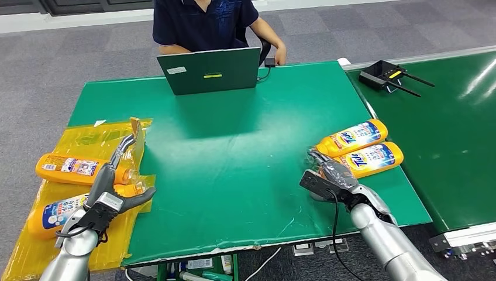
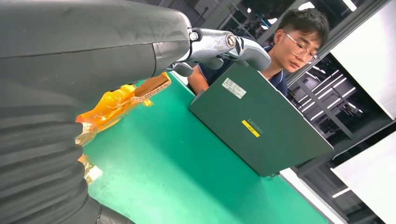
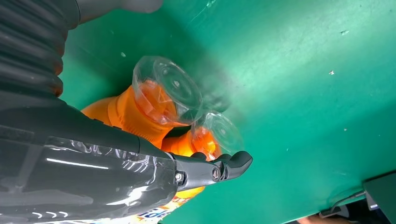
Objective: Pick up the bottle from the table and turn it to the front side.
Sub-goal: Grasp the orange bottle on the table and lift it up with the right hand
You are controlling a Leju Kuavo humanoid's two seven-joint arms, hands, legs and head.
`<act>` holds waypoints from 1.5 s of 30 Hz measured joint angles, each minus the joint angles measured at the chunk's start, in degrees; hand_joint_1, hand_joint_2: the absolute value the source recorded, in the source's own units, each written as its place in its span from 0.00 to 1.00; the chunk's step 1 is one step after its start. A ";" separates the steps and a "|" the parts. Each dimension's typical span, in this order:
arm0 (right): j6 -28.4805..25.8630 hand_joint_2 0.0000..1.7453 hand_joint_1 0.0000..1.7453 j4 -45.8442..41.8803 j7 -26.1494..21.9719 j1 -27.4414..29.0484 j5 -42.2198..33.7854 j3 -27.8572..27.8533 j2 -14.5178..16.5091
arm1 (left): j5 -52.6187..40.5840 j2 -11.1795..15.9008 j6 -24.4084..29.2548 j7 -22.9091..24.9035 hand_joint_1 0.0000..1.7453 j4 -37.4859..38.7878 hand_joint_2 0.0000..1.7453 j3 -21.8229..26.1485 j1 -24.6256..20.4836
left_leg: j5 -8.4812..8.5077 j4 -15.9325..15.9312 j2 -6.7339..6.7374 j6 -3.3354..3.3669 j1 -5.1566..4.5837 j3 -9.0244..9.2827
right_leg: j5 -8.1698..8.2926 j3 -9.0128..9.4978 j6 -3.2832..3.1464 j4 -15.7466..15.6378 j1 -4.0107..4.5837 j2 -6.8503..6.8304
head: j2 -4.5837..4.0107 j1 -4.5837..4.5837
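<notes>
Orange detergent bottles number four in the head view: two Tide bottles lie side by side at right centre of the green table (image 1: 234, 158), the upper Tide bottle (image 1: 354, 137) just above the lower Tide bottle (image 1: 374, 159), and two more at lower left on a yellow plastic sheet (image 1: 88, 140), the far bottle (image 1: 70, 168) above the near bottle (image 1: 55, 212). Both Tide bottles point their clear caps (image 3: 168, 88) toward the right hand (image 1: 330, 172), which hovers at the caps with fingers spread, holding nothing. Over the yellow sheet, the left hand (image 1: 114, 187) is also spread and empty. One person (image 1: 205, 20) sits behind a dark green laptop (image 1: 210, 70) at upper centre.
</notes>
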 joint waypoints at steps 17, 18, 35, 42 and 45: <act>-0.45 1.00 0.00 0.36 0.48 0.06 -0.02 0.00 0.21 | -0.41 -0.24 -0.41 0.01 0.00 0.02 1.00 0.02 -0.27 | 0.00 0.00 0.00 0.00 0.00 0.01 | 0.00 0.00 0.00 0.00 0.00 0.01 | 0.01 0.00; -0.50 1.00 0.00 0.37 0.61 0.06 -0.03 0.00 0.19 | -0.41 -0.24 -0.41 0.00 0.00 0.02 1.00 0.04 -0.29 | 0.00 0.00 0.00 0.00 0.00 0.01 | 0.00 0.00 0.00 0.00 0.00 0.01 | 0.01 0.00; -1.08 1.00 0.00 0.58 1.42 0.43 0.25 -0.19 -1.03 | -0.39 -0.24 -0.50 0.02 0.00 0.02 1.00 0.17 0.09 | 0.00 0.00 0.00 0.00 0.00 0.02 | 0.00 0.01 0.00 -0.01 0.00 0.00 | 0.00 0.00; -1.34 1.00 0.00 0.57 1.92 0.89 0.44 -0.61 -1.92 | -0.39 -0.24 -0.50 0.02 0.00 0.03 1.00 0.17 0.15 | 0.00 0.00 0.00 0.00 0.00 0.04 | 0.00 0.03 0.00 -0.01 0.00 0.00 | 0.00 0.00; -1.50 1.00 0.00 0.57 1.92 1.18 0.47 -1.13 -2.31 | -0.39 -0.24 -0.50 0.02 0.00 0.04 1.00 0.17 0.17 | 0.00 0.00 0.00 0.00 0.00 0.04 | 0.00 0.04 0.00 -0.01 0.00 0.00 | 0.01 0.00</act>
